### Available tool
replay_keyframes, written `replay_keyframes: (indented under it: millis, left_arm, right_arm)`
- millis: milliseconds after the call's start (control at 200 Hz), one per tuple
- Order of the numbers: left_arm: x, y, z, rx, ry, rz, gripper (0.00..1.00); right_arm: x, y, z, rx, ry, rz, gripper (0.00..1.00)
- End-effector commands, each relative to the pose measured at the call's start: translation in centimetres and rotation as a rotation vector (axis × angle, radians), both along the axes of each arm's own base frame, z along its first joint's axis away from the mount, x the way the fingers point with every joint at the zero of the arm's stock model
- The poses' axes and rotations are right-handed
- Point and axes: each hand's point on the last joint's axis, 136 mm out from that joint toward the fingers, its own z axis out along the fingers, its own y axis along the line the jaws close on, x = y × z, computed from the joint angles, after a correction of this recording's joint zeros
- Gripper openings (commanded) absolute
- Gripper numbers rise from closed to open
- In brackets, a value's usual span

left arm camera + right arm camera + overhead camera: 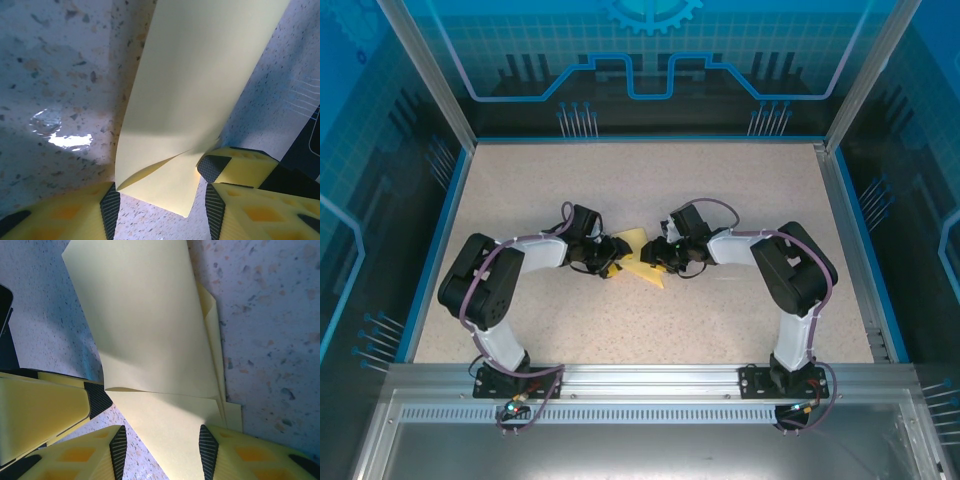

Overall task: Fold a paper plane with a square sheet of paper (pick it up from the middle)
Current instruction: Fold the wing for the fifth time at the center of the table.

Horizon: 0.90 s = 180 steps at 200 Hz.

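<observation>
The sheet of paper lay near the middle of the surface and was no longer a flat square. In the right wrist view it showed several stacked layers along one edge, and in the left wrist view one flap curled up off the layer beneath it. It was not yet a dart with a centre crease and wings, so I judged the work to be midway, on one of the folds, with a raised flap waiting to be laid over and pressed.

The left tool and the right tool met over the paper from either side, their tips close together. Each tool's fingers stood spread, straddling the paper rather than pinching it. The left tool's fingers sat at the fold of the lifted flap.

The next move probably called for bringing that flap down in line with the edge below. The lower layers would need holding against sliding, and then the crease pressing flat.
</observation>
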Motion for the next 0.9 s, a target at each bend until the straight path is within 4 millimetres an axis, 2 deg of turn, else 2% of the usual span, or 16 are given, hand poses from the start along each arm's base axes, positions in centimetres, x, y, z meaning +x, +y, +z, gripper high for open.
replay_keyframes:
  millis: [0,275,515,640,765,895]
  left_arm:
    - [0.5,-0.9,0.7,-0.029,-0.019,-0.027,0.51]
    - [1.2,-1.3,1.3,-0.059,-0.102,-0.05,0.44]
    - [0.7,-1.3,1.0,-0.057,-0.118,-0.077,0.26]
    - [0.4,-1.1,0.6,-0.044,-0.099,-0.078,0.15]
    - [0.4,-1.0,1.0,-0.03,-0.082,-0.075,0.02]
    - [-0.1,-0.7,1.7,-0.009,-0.041,-0.056,0.0]
  right_arm:
    - [-1.7,-3.1,-4.5,-0.131,0.112,-0.045,0.46]
    - [-1.8,-3.2,-5.0,-0.136,0.118,-0.044,0.45]
    - [-1.5,-3.0,-4.7,-0.112,0.09,-0.025,0.45]
    - [-0.8,-2.3,-2.9,-0.069,-0.002,0.017,0.47]
    - [0.3,-1.9,-0.4,-0.059,-0.164,0.084,0.49]
    - [1.3,-1.8,2.6,-0.116,-0.405,0.16,0.53]
